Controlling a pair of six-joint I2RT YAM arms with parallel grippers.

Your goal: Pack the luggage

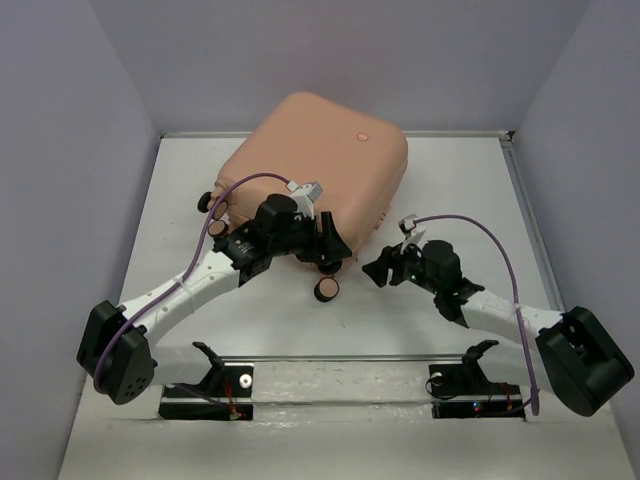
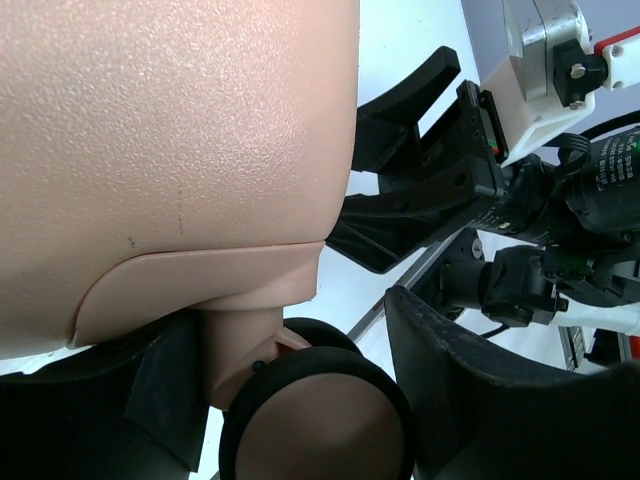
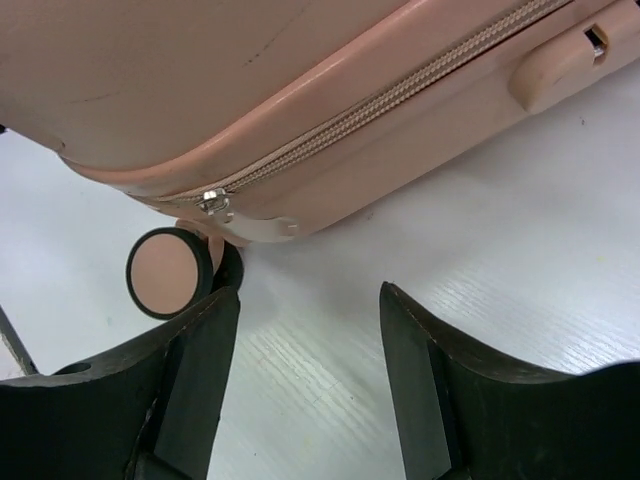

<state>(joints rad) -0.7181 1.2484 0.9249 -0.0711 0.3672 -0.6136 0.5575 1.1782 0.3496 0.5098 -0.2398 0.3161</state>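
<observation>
The luggage (image 1: 320, 160) is a salmon-pink hard-shell suitcase lying flat and zipped shut at the back middle of the table. My left gripper (image 1: 330, 255) is at its near corner, open, with a pink-and-black caster wheel (image 2: 315, 420) between its fingers (image 2: 450, 380). The shell (image 2: 170, 150) fills the upper left of that view. My right gripper (image 1: 385, 262) stands open just right of that corner, low over the bare table, with nothing between its fingers (image 3: 430, 380). The right wrist view shows the suitcase side (image 3: 250, 80), its zipper pull (image 3: 212, 200) and a caster wheel (image 3: 165, 272).
Two more caster wheels (image 1: 215, 205) stick out at the suitcase's left side. A rail with black brackets (image 1: 340, 357) runs along the near edge. Grey walls close in the white table (image 1: 470, 180) at the back and both sides.
</observation>
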